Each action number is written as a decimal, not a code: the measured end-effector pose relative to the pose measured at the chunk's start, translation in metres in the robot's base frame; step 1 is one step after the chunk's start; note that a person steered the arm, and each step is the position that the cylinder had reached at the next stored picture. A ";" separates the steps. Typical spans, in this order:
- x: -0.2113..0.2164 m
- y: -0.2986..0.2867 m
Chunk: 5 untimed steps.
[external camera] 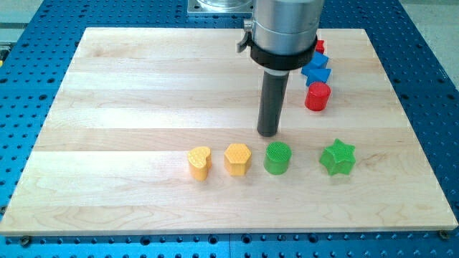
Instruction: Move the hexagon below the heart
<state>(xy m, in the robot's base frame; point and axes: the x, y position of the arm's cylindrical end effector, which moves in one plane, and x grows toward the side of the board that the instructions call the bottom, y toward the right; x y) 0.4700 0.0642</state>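
Note:
The yellow hexagon (238,158) sits on the wooden board, just right of the yellow heart (200,162); the two are close but apart. My tip (269,133) is above and to the right of the hexagon, just above the green cylinder (277,158). The tip touches no block.
A green star (338,158) lies to the right of the green cylinder. A red cylinder (317,96), a blue triangle, a blue cube and a red block (319,47) cluster at the upper right, partly hidden by the arm. The wooden board (129,93) rests on a blue perforated table.

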 end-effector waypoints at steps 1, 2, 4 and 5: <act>0.001 -0.002; 0.020 -0.025; 0.059 -0.048; 0.073 -0.050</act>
<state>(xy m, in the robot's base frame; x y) 0.5433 0.0145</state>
